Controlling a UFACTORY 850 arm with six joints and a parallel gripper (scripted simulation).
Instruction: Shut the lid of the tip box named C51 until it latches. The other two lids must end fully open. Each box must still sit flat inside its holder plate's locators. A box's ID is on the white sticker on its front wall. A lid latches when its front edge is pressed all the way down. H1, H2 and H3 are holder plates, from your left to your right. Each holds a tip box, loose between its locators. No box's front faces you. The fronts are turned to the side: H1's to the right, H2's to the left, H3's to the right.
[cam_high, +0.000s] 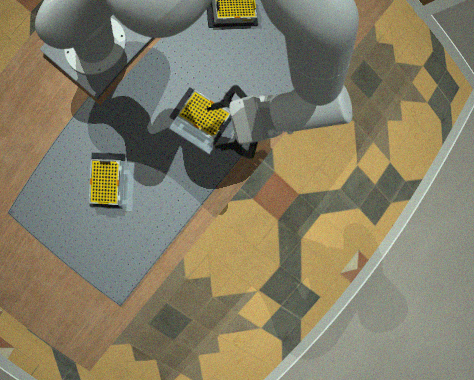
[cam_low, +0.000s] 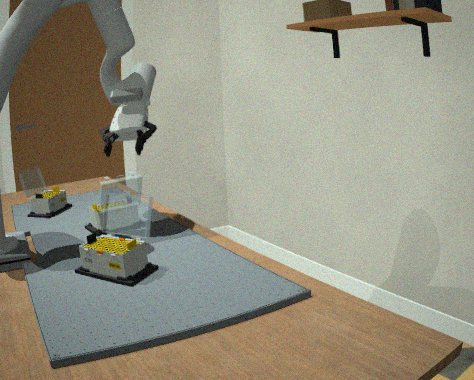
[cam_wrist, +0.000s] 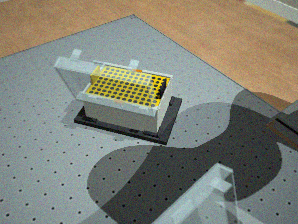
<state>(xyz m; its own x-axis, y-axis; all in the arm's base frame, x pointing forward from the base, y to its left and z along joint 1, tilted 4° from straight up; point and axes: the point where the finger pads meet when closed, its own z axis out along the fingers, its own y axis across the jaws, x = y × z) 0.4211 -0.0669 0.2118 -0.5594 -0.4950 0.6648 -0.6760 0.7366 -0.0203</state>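
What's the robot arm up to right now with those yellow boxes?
End effector open, holding nothing, high above the middle tip box. All three lids up; nearest box untouched. C51 sticker unreadable. Nothing in the way.
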